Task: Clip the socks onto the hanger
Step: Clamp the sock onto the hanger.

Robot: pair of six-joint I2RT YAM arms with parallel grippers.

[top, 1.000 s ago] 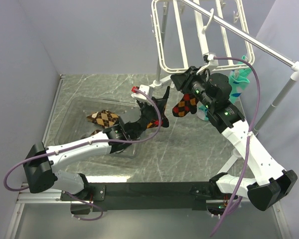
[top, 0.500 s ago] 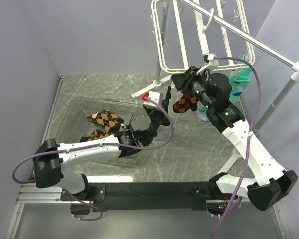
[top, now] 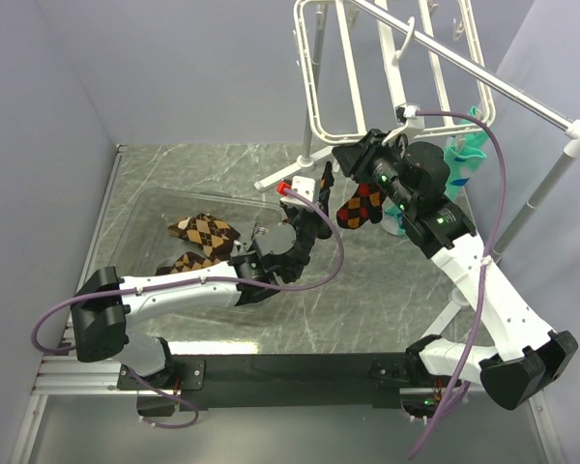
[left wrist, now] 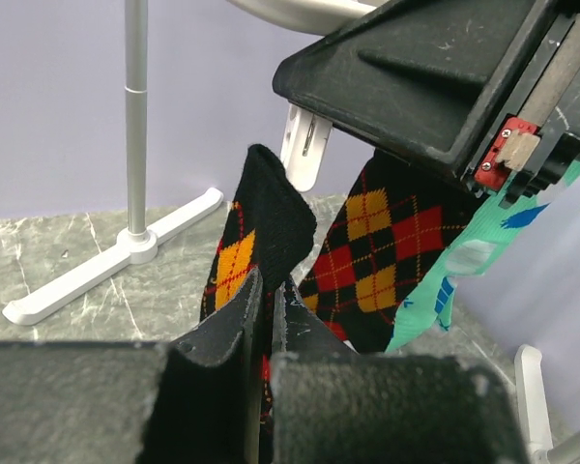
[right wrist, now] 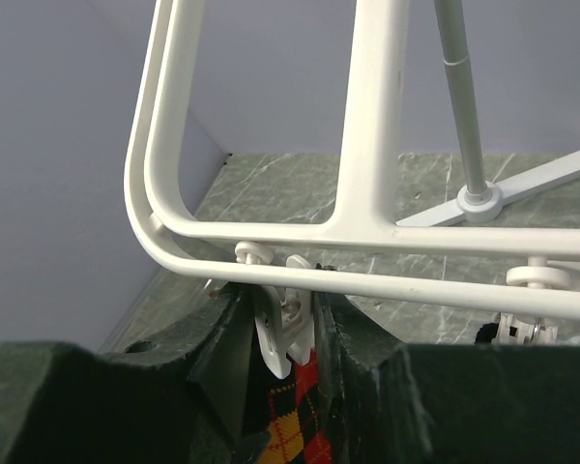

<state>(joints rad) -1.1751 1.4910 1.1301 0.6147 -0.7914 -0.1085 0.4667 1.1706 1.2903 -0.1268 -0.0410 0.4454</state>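
The left gripper (top: 316,203) was raised over the middle of the table (top: 367,290); in its wrist view its jaws were pressed together on the first argyle sock (left wrist: 263,232), whose black cuff stood up above the fingertips (left wrist: 234,324); from above, this sock (top: 326,181) sat just left of the right gripper (top: 351,159).

The right gripper reached up to the near rim of the hanger (top: 367,72); in its wrist view its jaws were closed against both sides of a white clip (right wrist: 282,324) under the hanger's rounded corner (right wrist: 164,222); the second argyle sock (right wrist: 295,411) showed directly below that clip, between the fingers (right wrist: 222,348). From above, the second argyle sock (top: 361,206) hung down beneath the right gripper; the left wrist view showed it (left wrist: 387,251) just right of the first sock, with the same white clip (left wrist: 304,145) above the gap between them; whether the two socks touched I could not tell.

A mint-green sock (top: 464,153) hung at the right side of the hanger; in the left wrist view it (left wrist: 464,261) lay just right of the second argyle sock.

Two more argyle socks lay in a clear tray (top: 140,205) on the left of the table; the far one (top: 201,230) lay flat, and the near one (top: 187,261) was partly under the left arm.

The metal pole stand (top: 483,79) crossed above the hanger, its white foot (top: 275,180) on the table beyond the left gripper.
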